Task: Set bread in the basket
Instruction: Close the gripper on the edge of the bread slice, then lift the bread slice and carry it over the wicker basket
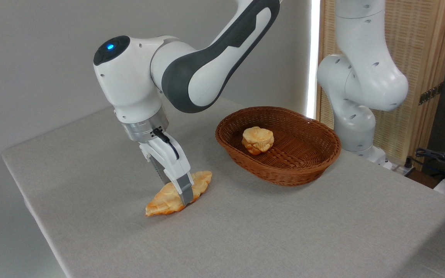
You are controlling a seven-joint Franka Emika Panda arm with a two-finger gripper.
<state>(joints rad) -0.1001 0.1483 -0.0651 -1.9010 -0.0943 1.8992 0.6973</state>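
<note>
Currently the hand (179,193) is down at the counter (284,231), its fingers (185,189) straddling the middle of the bread (164,200); one finger in front, the other hidden behind, so can't tell whether it's pinching yet. Bread lies flat on the counter, left of the basket (284,170) and apart from it. Small round bun (258,139) sits inside the basket

Small round puffy bun (258,139), golden-brown, sits well apart from table edges. Table (292,231) covered in grey cloth, plain, smooth. Pale grey wall (33,58) behind. Slatted wooden screen (423,50) at right rear. Dark cables (435,158) and blurred equipment at far right edge, below table level.
</note>
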